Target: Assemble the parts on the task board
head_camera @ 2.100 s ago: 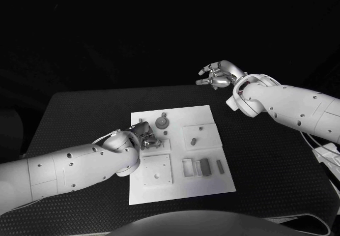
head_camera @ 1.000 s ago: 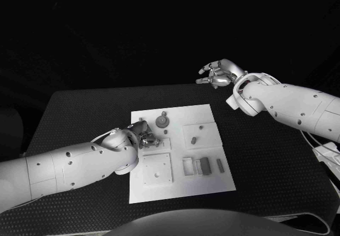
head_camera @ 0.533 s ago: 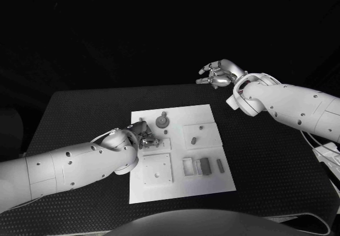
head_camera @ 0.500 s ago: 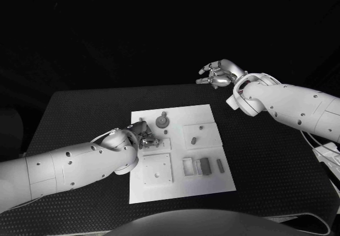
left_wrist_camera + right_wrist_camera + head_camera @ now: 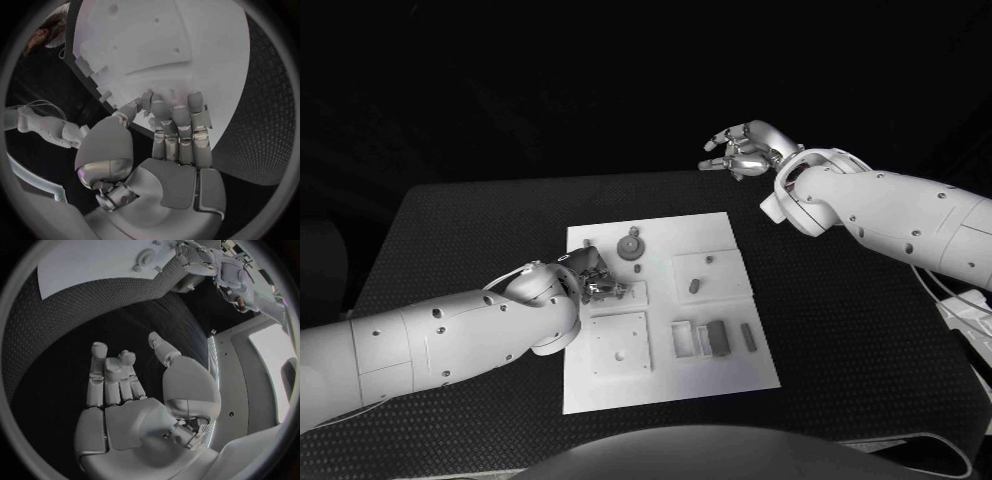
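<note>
The white task board [image 5: 668,375] lies in the middle of the black table. My left hand [image 5: 593,279] rests on its left-middle part, fingers together with their tips down on the board [image 5: 187,40]; they hide whatever lies under them. A round gear-like part [image 5: 632,246] stands just beyond this hand, and a small peg [image 5: 587,244] beside it. A short part [image 5: 695,287] lies in the square recess to the right. Oblong parts [image 5: 717,338] lie near the board's right edge. My right hand [image 5: 744,151] hangs high past the table's far edge, fingers [image 5: 112,375] loosely spread, holding nothing.
A square plate [image 5: 617,345] with small holes sits on the board's near-left part, close to my left forearm [image 5: 459,335]. Black table surface [image 5: 862,330] stretches out right of the board, below my right arm [image 5: 906,225].
My left hand has shifted only slightly on the board. The right hand has stayed where it was.
</note>
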You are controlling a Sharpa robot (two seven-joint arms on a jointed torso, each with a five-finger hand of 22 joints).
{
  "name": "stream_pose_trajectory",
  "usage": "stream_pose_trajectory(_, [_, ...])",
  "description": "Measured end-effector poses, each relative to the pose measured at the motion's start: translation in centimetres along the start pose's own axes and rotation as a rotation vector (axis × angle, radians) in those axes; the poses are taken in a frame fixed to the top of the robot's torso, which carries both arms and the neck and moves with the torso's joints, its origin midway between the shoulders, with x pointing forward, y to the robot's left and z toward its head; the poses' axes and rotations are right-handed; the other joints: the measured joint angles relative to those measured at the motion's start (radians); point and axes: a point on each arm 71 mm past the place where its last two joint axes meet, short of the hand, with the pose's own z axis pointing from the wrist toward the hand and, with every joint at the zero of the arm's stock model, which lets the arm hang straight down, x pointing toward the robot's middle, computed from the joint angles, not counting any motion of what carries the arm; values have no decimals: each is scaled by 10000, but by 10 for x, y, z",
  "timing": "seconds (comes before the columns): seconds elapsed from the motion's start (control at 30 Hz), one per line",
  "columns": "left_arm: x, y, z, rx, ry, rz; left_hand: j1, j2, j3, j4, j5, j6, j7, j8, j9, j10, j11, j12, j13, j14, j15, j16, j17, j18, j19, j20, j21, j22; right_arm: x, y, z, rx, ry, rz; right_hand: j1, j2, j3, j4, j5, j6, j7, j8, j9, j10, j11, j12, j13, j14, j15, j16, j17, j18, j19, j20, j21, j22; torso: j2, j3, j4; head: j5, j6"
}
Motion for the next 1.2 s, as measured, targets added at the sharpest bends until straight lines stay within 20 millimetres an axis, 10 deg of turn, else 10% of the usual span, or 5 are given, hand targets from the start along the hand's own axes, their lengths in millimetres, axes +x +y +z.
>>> stream_pose_trajectory(0.63, [0,2,0,-37,77,-74,-220,169,-506,116,114,0,0,0,3,-36,36,0,-1,-34,-34,0,1,-1,-16,-16,-105,1,0,0,0,2,3,-1,0,0,0,0,0,0,0,0,0,0,0,0,2,0,0,0,-10,0,0,0,0,-1,1,11,-5,8,7])
stream_pose_trajectory(0.97, [0,4,-1,-60,176,-216,20,896,-1106,-866,2232,0,0,0,-38,-35,36,0,-2,-34,-34,0,-10,0,-16,-15,-125,-1,0,0,0,10,5,-2,0,0,28,28,0,-1,0,0,0,0,0,0,-7,0,0,0,-9,0,0,0,0,-1,1,10,-6,3,8])
stream_pose_trajectory(1.2, [0,5,-2,-67,242,-334,-102,1176,-1074,-1249,3076,0,0,0,-50,-35,36,40,-3,-34,-34,0,-10,-1,-16,-15,-124,-1,0,-1,0,17,12,-3,0,0,28,28,0,0,0,0,1,0,0,0,-6,0,0,0,-9,0,0,1,0,-1,1,-1,-1,-5,5])
